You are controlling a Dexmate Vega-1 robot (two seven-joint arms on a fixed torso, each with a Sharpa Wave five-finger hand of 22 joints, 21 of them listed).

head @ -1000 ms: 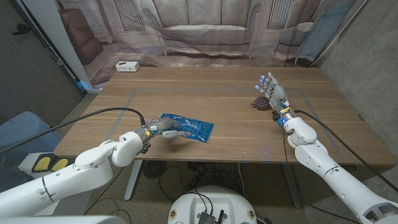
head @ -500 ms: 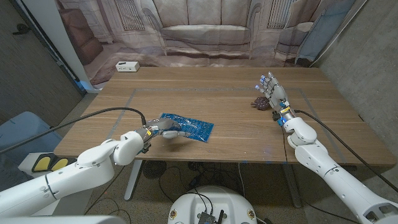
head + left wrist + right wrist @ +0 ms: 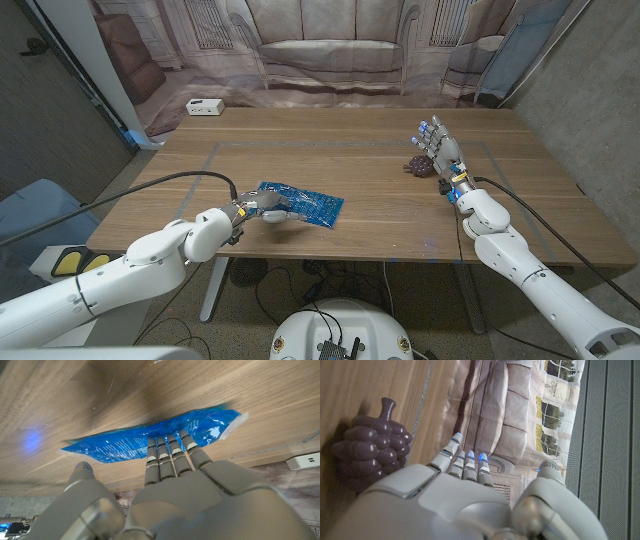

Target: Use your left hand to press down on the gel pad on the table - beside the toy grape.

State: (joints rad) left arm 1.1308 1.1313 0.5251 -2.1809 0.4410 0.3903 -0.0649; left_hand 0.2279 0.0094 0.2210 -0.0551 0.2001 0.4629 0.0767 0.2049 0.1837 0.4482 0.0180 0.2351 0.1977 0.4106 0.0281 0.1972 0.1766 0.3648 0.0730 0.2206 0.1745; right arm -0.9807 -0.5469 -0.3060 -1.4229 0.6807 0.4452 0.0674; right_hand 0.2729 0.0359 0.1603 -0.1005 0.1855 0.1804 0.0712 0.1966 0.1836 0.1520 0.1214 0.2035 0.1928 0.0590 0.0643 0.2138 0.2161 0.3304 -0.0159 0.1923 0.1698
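A: Start with the head view. Where is your left hand (image 3: 262, 208)?

B: It sits at the near-left end of the blue gel pad (image 3: 300, 203), fingers extended onto the pad and holding nothing. The pad lies on the wooden table (image 3: 350, 170) near the front edge, left of centre. The toy grape (image 3: 418, 166) is at about 2 o'clock from the pad, well apart from it.

A: And your right hand (image 3: 441, 153)?

B: Its fingers are straight and spread, gripping nothing, just beside the grape at its 3 o'clock. A white box (image 3: 204, 106) rests at the far-left corner.

A: Go to the left wrist view.

B: Your fingertips (image 3: 170, 443) touch the pad (image 3: 125, 445), side by side and straight; the thumb stays off it.

A: Right wrist view?

B: The hand (image 3: 445, 500) is extended and empty; the grape (image 3: 372, 452) is next to it on the table.
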